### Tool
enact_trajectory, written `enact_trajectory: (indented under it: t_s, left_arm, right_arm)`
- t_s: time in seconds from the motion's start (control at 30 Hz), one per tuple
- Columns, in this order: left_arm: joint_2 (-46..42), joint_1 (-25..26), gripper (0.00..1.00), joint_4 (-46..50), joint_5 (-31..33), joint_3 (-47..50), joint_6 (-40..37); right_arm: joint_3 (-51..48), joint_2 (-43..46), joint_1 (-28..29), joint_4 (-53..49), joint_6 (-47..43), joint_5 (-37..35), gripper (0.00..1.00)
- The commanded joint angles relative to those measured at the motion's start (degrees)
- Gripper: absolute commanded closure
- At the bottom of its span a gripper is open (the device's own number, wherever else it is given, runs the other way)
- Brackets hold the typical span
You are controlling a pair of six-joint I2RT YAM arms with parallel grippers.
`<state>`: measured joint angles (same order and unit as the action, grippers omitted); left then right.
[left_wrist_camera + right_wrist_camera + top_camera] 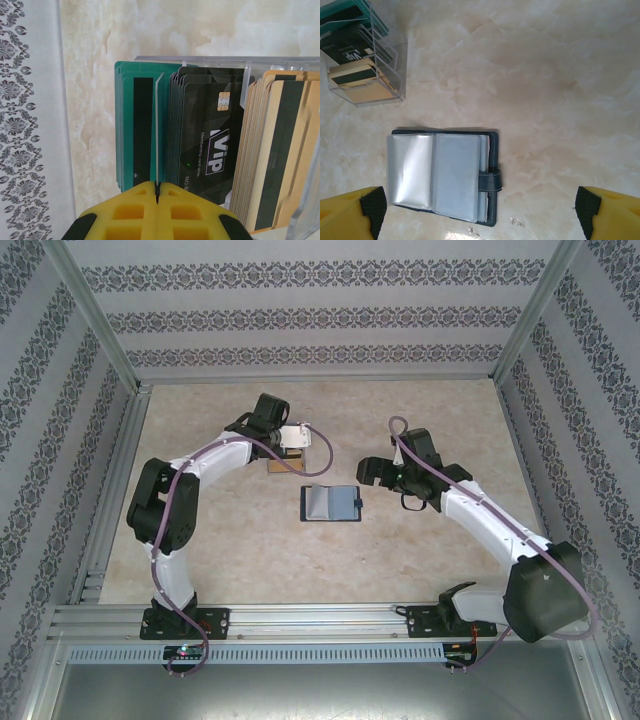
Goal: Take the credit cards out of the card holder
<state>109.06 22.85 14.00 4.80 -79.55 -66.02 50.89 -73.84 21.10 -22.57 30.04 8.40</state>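
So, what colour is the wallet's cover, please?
The wallet is navy blue, clearest in the right wrist view.

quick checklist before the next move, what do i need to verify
1. card holder lying open on the table: ok
2. sleeves on show are emptied: ok; deeper ones: cannot tell
3. right pincer open, facing the card holder: ok
4. left pincer shut at the clear card box: ok
5. thin card edge-on at its tips, gripped: ok
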Motion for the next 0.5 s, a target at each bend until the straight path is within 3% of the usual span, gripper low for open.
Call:
enact_trajectory:
  t_s: [0.0, 0.27, 0.3, 0.33, 0.47]
  left_arm:
    - [1.38, -0.76, 1.00, -1.52, 0.40, -1.57, -1.22]
    - [4.39, -1.09, 0.95, -2.13, 1.39, -4.23, 0.92]
    - [4.67, -1.08, 0.92, -2.15, 1.52, -4.50, 1.15]
    - [4.98, -1.23, 0.81, -2.37, 1.72, -4.77, 1.52]
    - [6.23, -1.46, 0.78, -3.42, 2.91, -5.99, 3.00]
  right_arm:
    - [2.16, -1.14, -0.62, -0.02, 0.29, 0.29, 0.02]
    - [3.21, -3.26, -0.80, 0.35, 0.24, 1.02, 0.02]
    - [3.29, -3.40, -0.80, 0.34, 0.24, 1.09, 0.02]
    - [3.33, -3.55, -0.80, 0.42, 0.23, 1.09, 0.02]
    - [3.64, -4.02, -0.89, 0.49, 0.21, 1.26, 0.02]
